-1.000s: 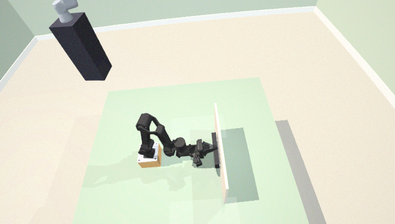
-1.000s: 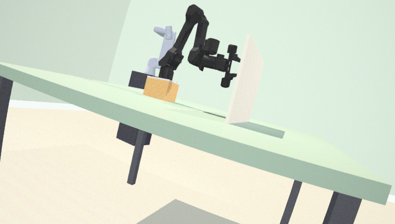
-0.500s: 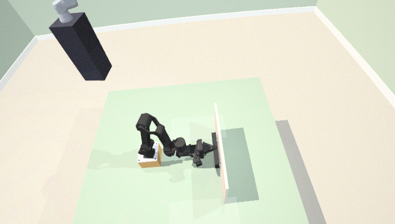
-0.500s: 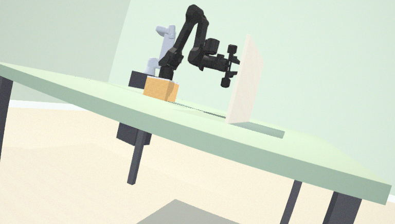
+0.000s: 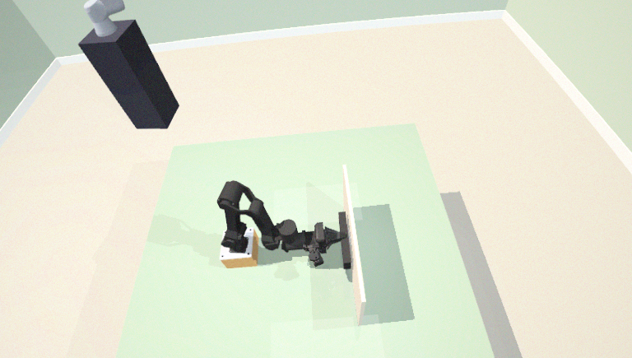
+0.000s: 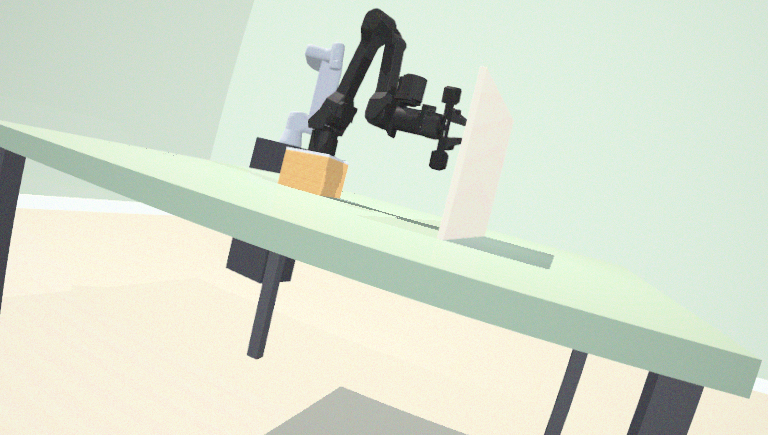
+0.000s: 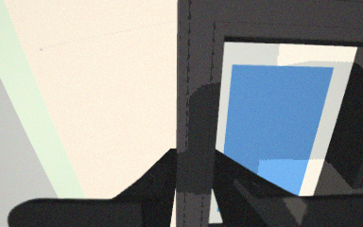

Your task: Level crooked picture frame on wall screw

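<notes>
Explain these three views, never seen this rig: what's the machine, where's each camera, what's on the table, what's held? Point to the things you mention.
The machine is a black jointed arm (image 5: 231,192) (image 6: 376,25) on an orange block (image 5: 242,263) (image 6: 305,171), ending in two jaws. The top view looks down from above; the exterior view looks from the side, tilted; the wrist view looks out past the jaws. On the green table (image 5: 209,163) (image 6: 396,277) stand that block and an upright pale panel (image 5: 353,242) (image 6: 481,158). A dark picture frame (image 5: 345,242) (image 7: 195,61) with a blue picture (image 7: 276,113) is at the panel's arm-facing side. The jaws are shut on the frame's side bar.
</notes>
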Robot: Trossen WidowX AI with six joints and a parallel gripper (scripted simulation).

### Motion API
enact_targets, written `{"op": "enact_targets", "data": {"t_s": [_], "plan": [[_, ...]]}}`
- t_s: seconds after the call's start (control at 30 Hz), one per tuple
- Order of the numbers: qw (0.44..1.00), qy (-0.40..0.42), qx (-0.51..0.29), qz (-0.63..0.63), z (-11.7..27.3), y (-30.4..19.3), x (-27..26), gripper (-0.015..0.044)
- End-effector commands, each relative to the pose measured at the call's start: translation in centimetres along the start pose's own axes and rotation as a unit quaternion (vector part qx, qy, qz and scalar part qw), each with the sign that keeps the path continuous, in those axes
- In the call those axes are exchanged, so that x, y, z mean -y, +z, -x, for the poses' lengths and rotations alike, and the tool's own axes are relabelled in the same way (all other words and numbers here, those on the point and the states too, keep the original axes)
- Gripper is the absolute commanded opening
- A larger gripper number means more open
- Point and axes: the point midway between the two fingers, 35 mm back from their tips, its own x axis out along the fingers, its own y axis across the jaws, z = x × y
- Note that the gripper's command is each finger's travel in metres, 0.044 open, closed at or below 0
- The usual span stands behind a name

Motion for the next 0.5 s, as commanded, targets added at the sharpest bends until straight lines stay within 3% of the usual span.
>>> {"op": "enact_targets", "data": {"t_s": [0.0,0.47], "plan": [[1.000,0.000,0.002,-0.003,-0.01,0.04,-0.03,0.0000],[1.000,0.000,0.002,-0.003,-0.01,-0.01,-0.45,0.0000]]}}
